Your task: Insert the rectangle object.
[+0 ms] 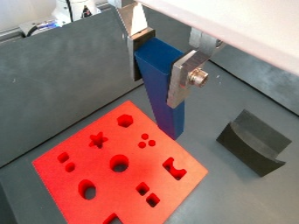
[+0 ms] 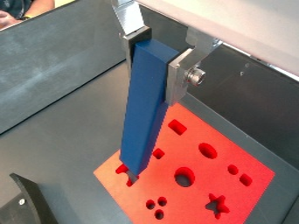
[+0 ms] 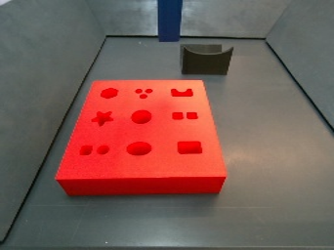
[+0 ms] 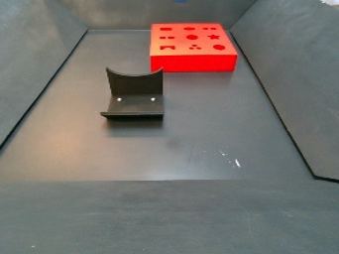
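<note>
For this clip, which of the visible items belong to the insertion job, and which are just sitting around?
Part of the job:
- tall slim blue rectangular bar, held upright in the pincer, above the floor
- flat red block with shaped cut-outs, which has a rectangular slot

Just lying about:
- dark grey block with a curved notch, on the floor, apart from the red block
</note>
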Robot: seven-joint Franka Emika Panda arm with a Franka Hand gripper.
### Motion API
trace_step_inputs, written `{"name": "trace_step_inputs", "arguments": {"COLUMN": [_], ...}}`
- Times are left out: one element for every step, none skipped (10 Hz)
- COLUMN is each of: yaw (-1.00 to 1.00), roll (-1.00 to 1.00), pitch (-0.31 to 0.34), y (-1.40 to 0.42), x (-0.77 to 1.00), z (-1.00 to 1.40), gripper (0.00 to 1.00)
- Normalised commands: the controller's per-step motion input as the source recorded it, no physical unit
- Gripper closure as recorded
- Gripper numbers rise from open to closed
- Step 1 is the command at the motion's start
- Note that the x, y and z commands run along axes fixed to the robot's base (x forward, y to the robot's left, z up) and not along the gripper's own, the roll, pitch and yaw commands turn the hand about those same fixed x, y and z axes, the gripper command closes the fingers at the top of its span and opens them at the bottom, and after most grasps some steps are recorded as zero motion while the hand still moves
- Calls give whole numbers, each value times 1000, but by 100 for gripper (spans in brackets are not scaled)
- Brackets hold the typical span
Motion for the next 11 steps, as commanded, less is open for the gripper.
{"name": "trace_step_inputs", "arguments": {"yaw": [0, 0, 0, 0, 0, 0, 0, 0, 0, 0, 0], "roll": [6, 0, 0, 0, 0, 0, 9, 13, 13, 44, 67], "pitch": [0, 9, 3, 0, 0, 0, 0, 0, 4, 20, 43], "y": [11, 106, 54, -17, -63, -114, -186, -277, -346, -446, -566], "x": [0, 0, 0, 0, 11, 57, 117, 220, 286, 334, 426], "z": [-6, 0, 0, 0, 0, 0, 0, 0, 0, 0, 54], "gripper": [100, 100, 100, 100, 100, 100, 100, 100, 100, 100, 100]}}
